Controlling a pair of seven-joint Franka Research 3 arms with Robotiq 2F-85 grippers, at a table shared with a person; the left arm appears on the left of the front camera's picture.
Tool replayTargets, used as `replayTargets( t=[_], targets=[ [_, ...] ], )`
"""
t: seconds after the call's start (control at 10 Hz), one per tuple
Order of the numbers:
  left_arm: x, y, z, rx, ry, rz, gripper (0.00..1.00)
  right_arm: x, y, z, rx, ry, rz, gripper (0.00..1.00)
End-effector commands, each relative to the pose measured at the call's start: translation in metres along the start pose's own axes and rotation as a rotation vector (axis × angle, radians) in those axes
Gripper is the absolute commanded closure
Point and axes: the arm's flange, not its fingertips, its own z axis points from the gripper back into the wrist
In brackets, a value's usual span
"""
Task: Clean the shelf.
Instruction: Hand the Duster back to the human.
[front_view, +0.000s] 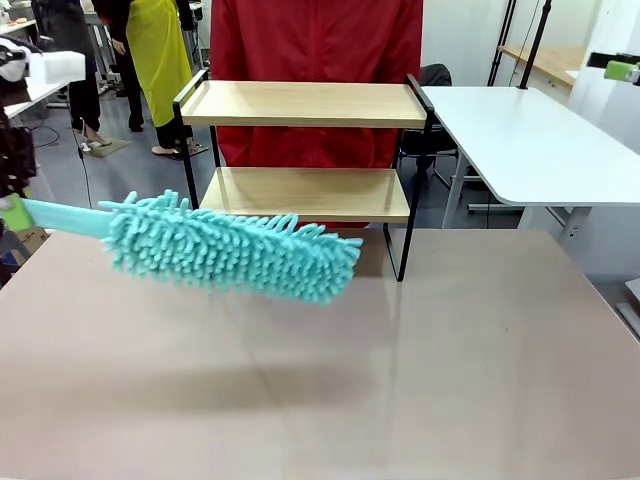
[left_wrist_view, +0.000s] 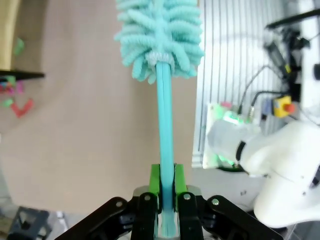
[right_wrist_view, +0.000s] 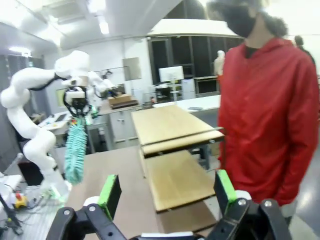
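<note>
The shelf stands at the table's far side, two light wooden boards in a thin black frame, both bare. A teal fluffy duster hovers tilted above the table, its tip just in front of the lower board. My left gripper at the left edge is shut on the duster's flat teal handle, green pads pressing both sides. The duster head points away from the wrist. My right gripper is open and holds nothing, looking at the shelf from its side; the duster hangs beyond.
A person in a red jacket stands right behind the shelf, also seen as a red sleeve. A white table lies at the back right. The brown tabletop stretches bare in front of the shelf.
</note>
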Motion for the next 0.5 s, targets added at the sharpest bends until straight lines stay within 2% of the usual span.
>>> replayTargets(
  t=[0.0,0.4],
  targets=[
    [0.005,0.0,-0.02,0.047,-0.093,-0.03,0.87,0.008,0.037,-0.029,0.087,0.044,-0.126,0.0],
    [0.018,0.009,-0.065,0.116,-0.275,-0.069,0.87,-0.001,0.101,-0.094,0.184,0.12,-0.118,0.0]
  ],
)
